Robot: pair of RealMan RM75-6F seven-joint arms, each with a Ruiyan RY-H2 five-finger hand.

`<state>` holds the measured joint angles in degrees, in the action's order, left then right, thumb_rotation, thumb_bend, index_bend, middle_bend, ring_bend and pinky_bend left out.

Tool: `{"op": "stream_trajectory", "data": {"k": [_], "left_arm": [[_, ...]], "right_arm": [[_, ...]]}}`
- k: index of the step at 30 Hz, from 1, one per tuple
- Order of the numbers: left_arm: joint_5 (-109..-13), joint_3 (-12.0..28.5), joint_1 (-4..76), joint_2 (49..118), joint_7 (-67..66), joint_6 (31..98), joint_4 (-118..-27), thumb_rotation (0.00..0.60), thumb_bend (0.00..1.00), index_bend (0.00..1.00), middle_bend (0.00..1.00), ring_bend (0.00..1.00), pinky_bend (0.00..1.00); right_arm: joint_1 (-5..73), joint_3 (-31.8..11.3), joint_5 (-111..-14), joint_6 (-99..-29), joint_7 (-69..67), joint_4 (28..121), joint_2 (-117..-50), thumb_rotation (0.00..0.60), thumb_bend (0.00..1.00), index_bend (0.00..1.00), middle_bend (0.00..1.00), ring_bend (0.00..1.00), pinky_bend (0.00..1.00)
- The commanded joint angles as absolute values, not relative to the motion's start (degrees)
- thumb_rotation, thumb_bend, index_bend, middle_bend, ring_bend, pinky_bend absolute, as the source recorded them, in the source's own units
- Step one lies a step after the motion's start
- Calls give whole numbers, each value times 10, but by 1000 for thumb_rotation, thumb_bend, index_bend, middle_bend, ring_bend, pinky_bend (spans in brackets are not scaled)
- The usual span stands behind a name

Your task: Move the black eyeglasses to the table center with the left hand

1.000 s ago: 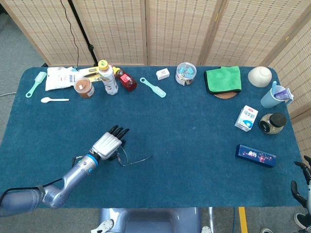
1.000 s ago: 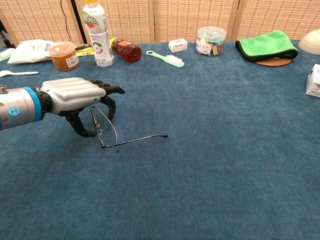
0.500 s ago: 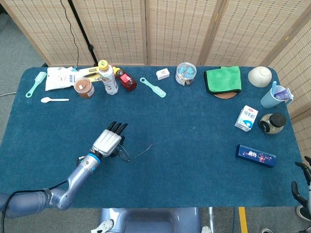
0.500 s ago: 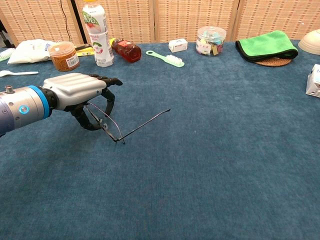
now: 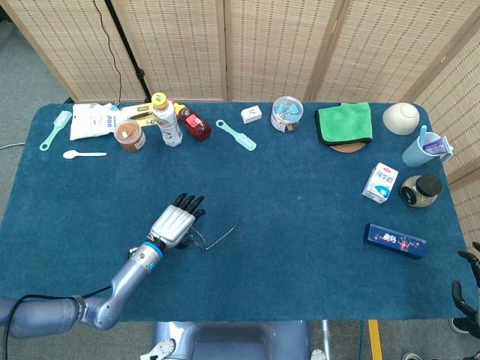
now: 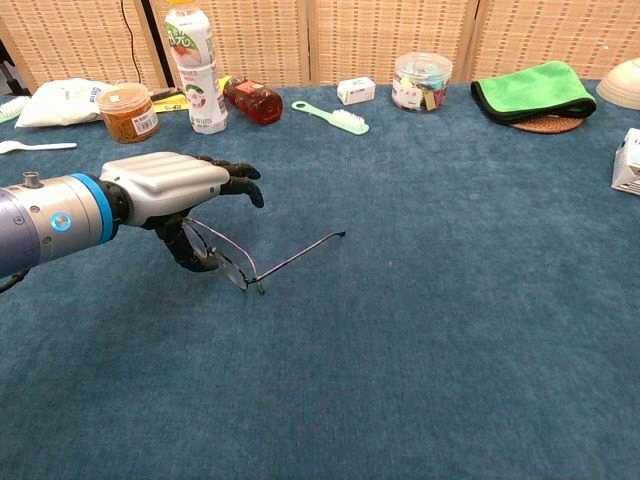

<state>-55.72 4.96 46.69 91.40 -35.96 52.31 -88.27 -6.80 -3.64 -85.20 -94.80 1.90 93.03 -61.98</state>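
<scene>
My left hand (image 5: 175,223) (image 6: 178,190) holds the thin black eyeglasses (image 6: 240,265) (image 5: 206,238) on the blue table cloth, left of the middle. Its thumb and fingers pinch the frame near the lenses. One temple arm sticks out to the right and slightly away from me. The glasses rest on the cloth. Of my right hand (image 5: 466,289) only dark fingertips show at the lower right edge of the head view, beyond the table.
Along the back edge stand a bottle (image 5: 166,120), a red bottle (image 5: 194,124), an orange-lidded jar (image 5: 130,136), a brush (image 5: 236,135), a clear jar (image 5: 286,113) and a green cloth (image 5: 344,122). A milk carton (image 5: 380,182) and blue box (image 5: 394,241) lie right.
My left hand has carried the glasses a little to the right; the temple arm now points up to the right.
</scene>
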Motion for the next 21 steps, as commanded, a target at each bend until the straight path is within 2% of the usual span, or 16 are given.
{"op": "stream_trajectory", "data": {"k": [1, 5, 14, 21], "left_arm": [[-568, 45, 467, 912, -359, 528, -889, 560, 234, 91, 0, 0, 0], [-576, 41, 467, 913, -355, 529, -891, 558, 234, 28, 0, 0, 0], [-597, 41, 471, 927, -356, 542, -905, 555, 233, 23, 0, 0, 0], [-576, 58, 486, 965, -378, 549, -898, 555, 233, 23, 0, 0, 0]], "right_arm": [[-68, -36, -852, -948, 18, 929, -620, 600, 479, 241, 130, 130, 167], [-69, -36, -852, -948, 15, 927, -621, 600, 479, 242, 130, 130, 167], [-75, -35, -851, -954, 5, 920, -622, 600, 479, 243, 130, 130, 167], [-79, -34, -851, -958, -2, 915, -622, 600, 478, 244, 130, 130, 167]]}}
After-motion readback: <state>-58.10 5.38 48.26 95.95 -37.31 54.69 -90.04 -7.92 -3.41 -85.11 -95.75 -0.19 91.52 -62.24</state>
